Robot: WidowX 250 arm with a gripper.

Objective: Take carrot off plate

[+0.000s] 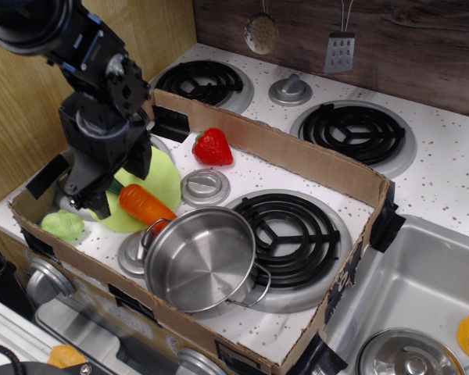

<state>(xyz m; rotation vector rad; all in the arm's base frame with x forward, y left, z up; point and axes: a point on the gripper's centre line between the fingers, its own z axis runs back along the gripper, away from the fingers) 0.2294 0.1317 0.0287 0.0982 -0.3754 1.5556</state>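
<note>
Fingers [102,205] low over carrot [144,204] stem end on plate [168,176]; spread or pinched, cannot tell.

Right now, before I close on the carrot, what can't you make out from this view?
- Fingers: hidden behind the gripper body; open or shut is unclear.
- Carrot: the stem end is covered by the arm; contact cannot be told.
- Plate: its left half is hidden by the arm.
- Lettuce toy: partly behind the cardboard box wall.
</note>
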